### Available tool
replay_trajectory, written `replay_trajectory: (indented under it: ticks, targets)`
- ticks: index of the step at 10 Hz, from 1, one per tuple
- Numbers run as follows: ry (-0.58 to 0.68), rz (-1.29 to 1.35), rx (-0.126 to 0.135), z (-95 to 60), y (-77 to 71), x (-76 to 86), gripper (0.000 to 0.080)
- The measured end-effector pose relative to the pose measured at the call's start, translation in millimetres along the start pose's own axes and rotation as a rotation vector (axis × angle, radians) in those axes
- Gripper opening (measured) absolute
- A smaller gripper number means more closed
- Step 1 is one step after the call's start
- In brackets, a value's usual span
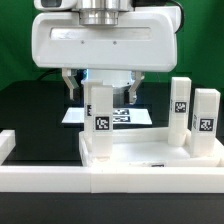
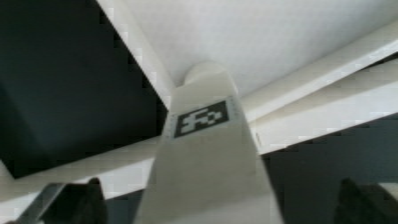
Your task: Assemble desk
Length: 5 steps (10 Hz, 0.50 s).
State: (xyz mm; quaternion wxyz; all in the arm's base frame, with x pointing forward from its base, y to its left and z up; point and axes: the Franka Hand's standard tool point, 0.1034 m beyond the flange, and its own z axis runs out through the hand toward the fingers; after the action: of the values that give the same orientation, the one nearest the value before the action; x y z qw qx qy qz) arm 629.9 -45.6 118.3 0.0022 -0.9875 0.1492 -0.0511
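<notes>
The white tabletop panel (image 1: 150,152) lies flat at the lower right of the exterior view. A white block leg (image 1: 102,118) with a black-and-white tag stands upright on its left corner. Two more tagged legs (image 1: 180,106) (image 1: 205,112) stand upright at the panel's right side. My gripper (image 1: 102,90) hangs directly over the left leg, its fingers (image 1: 70,86) straddling the leg's top. In the wrist view the leg (image 2: 205,150) rises between the dark fingertips (image 2: 71,203), with a gap on each side. The gripper (image 2: 214,208) is open and holds nothing. The panel (image 2: 285,40) shows white behind the leg.
The marker board (image 1: 75,116) lies flat on the black table behind the leg. Long low white border rails run along the front (image 1: 60,185) and at the exterior view's left (image 1: 8,145). Black table (image 2: 54,80) shows beside the panel.
</notes>
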Motion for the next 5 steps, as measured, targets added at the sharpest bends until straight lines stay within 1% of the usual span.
replay_trajectory:
  ticks: [1,5]
  targets:
    - [-0.001,-0.064,0.001,0.0,-2.2,-0.6,0.0649]
    - [-0.003,-0.295,-0.02,0.3,-0.1,-0.5,0.0649]
